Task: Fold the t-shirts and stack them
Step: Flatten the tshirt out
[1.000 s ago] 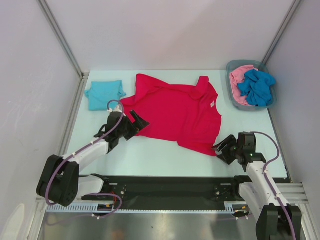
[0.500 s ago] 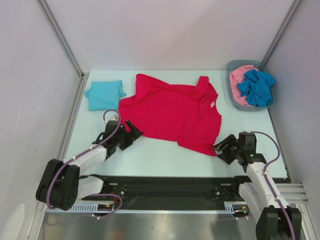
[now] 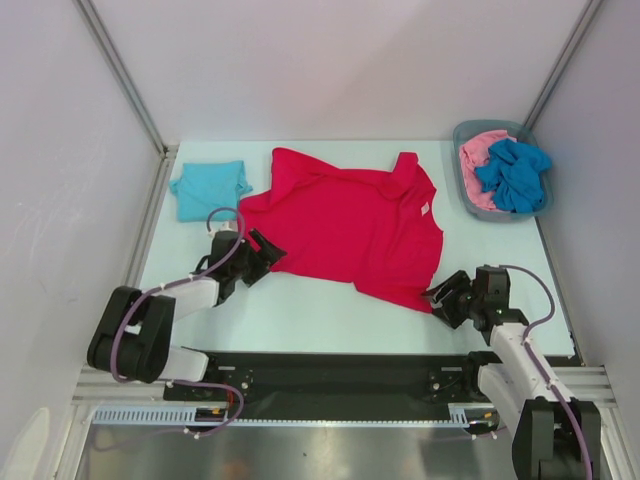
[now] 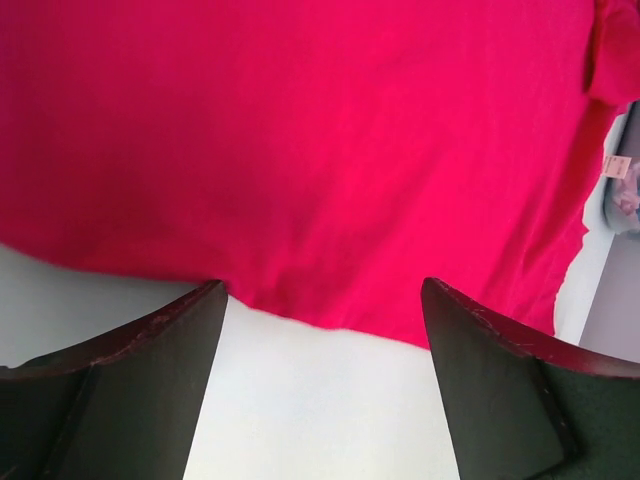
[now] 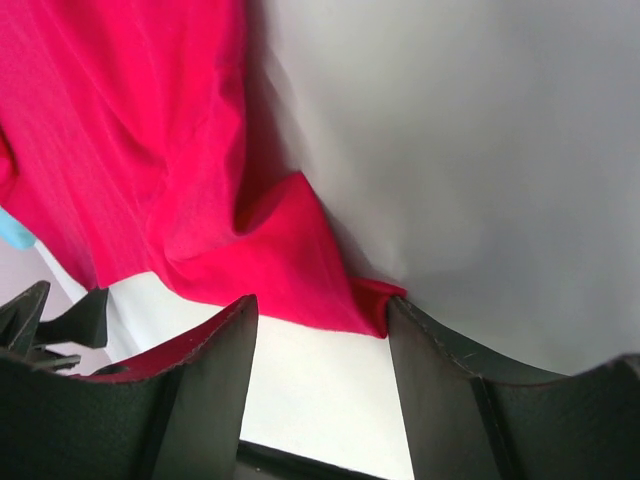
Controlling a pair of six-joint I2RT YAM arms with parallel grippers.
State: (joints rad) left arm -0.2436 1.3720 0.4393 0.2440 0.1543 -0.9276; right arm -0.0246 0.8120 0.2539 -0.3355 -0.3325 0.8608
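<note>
**Grippers and garment.** I am holding my left gripper (image 4: 322,300) low over the table (image 3: 320,310) with its fingers apart. The near left edge of the red t-shirt (image 3: 350,220) is lying just a little way in between the fingertips. My right gripper (image 5: 320,310) is also standing apart and unclamped. The shirt's near right corner is lying between its fingers and touching the inner face of one. The shirt itself is lying spread but askew across the middle of the table.

**Hazards.** If I close the left side here, I am likely catching air or a thin lip of hem that slips on lifting. If I push forward instead, I am risking bunching the cloth. The right corner is looking doubled over, so a pinch may take only its tip or two layers at once. An uneven pair of grips would be twisting the fold.

**Surroundings.** A folded teal t-shirt (image 3: 208,188) is lying at the far left, just beside the red sleeve, and a sweep that way could drag it. The grey bin (image 3: 462,135), holding a pink t-shirt (image 3: 478,160) and a blue t-shirt (image 3: 515,172), is sitting well apart at the far right. Nothing is standing between either gripper and the hem.
</note>
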